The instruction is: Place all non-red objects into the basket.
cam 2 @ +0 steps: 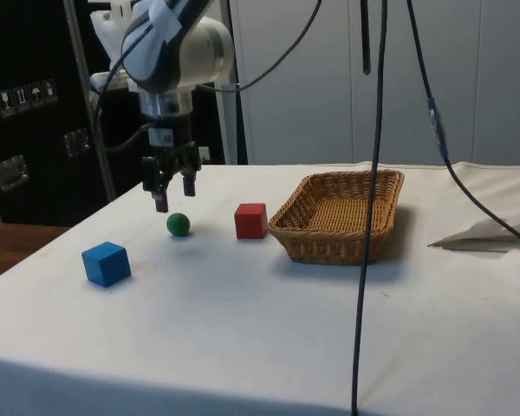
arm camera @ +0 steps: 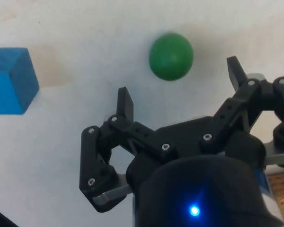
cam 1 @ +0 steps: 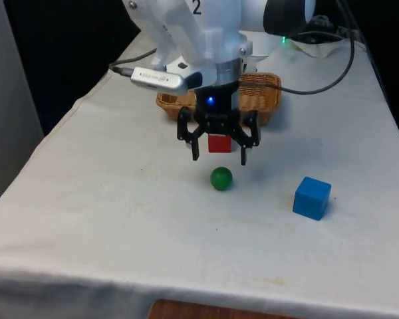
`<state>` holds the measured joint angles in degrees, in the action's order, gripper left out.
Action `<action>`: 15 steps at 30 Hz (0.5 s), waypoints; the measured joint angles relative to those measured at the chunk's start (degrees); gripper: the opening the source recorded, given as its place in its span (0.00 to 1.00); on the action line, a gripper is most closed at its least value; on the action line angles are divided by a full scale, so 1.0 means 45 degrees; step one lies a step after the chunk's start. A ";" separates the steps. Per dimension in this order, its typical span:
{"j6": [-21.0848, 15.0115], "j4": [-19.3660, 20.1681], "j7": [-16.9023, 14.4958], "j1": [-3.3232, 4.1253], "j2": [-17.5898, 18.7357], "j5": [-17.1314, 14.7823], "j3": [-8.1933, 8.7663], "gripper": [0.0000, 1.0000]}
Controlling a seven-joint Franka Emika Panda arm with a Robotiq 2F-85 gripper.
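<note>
- My gripper (cam 1: 219, 153) hangs above the white cloth (cam 1: 106, 219) with its jaws spread wide and nothing between them; the wrist view shows both fingertips (arm camera: 126, 102) clear of every object.
- The green ball (cam 1: 221, 178) lies on the cloth just below and slightly ahead of my gripper, untouched. In the side view it sits between the blue cube (cam 2: 105, 263) and the red cube (cam 2: 250, 220).
- The blue cube rests on the cloth well apart from the ball, toward the front view's right. It is the second non-red object; neither it nor the ball is in the basket (cam 2: 342, 217) yet.
- The red cube stands just beside the basket's near rim and, by the task, should stay on the cloth.
- Judged step: lining up over the ball before descending to grasp it. The task appears to be at its start.
- Risk 1: the ball is round and free to roll. If I descend off-centre, one finger may strike it first and send it away across the cloth, possibly toward the table edge.
- Risk 2: closing too high on the ball may squeeze it out of the jaws instead of seating it.
- Risk 3: the red cube lies on the path to the basket; a low carry could knock it against or into the basket.
</note>
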<state>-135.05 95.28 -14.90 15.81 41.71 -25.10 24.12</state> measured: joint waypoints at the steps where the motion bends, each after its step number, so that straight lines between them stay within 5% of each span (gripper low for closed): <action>1: -0.0038 0.0000 -0.0038 0.0000 0.0064 -0.0089 -0.0013 1.00; 15: -0.0509 -0.0395 -0.0229 0.0000 0.1006 -0.0688 -0.0051 1.00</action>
<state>-137.34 93.51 -15.93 15.81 46.24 -28.19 23.89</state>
